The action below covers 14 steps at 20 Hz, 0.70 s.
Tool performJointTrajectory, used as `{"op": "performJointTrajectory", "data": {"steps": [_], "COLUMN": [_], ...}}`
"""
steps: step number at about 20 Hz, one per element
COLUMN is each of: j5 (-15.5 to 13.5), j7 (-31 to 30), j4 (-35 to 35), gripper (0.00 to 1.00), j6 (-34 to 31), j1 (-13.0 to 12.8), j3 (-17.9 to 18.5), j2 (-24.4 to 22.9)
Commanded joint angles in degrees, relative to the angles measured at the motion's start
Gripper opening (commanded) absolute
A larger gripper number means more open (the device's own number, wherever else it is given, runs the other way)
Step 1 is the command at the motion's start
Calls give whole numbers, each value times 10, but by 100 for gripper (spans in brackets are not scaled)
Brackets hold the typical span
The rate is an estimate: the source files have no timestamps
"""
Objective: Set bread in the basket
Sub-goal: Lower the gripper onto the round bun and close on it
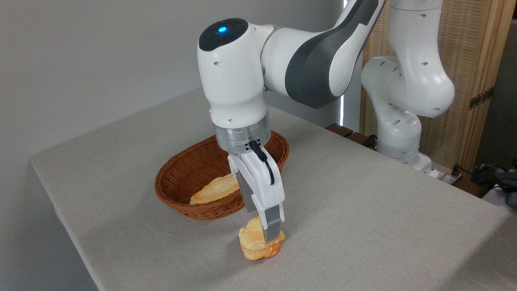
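A: Fixed cam, only view. What's on the worktop?

B: Grey cloth-covered worktop. White-and-grey Franka arm comes in from upper right, wrist pointing straight down, blue light on top of the wrist housing.

A: End effector?

B: White two-finger end effector w/ grey fingertips is down at the small round chunky bun w/ pale cream top and orange-brown edges. Near finger lies across the bun's front right side; other finger mostly hidden behind it. Jaws fully open, fingers either side, so it isn't clamped on the bun. A black cable loops down the end effector body.

A: Bun lifted or down?

B: Bottom edge on the cloth. Shadow sits right under it.

A: Where's it rel. to the basket?

B: Outside it, just in front, toward the cam. Oval reddish-brown woven wicker basket w/ low sides stands upright behind the end effector, mid worktop; its right part is hidden by the wrist.

A: Anything inside?

B: Long pale braided loaf lying on the basket floor, toward the near wall, partly covered by the end effector.

A: Background?

B: Plain grey wall at left, wooden-framed woven screen at right behind the arm's base.
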Motion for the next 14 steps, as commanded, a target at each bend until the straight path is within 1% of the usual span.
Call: {"op": "performJointTrajectory", "data": {"steps": [1, 14], "j5": [7, 7], "j7": [12, 12], "j4": [-20, -31], "gripper": [100, 100], "j6": [34, 45], "j1": [1, 3], "j3": [7, 8], "j2": [-10, -8]}}
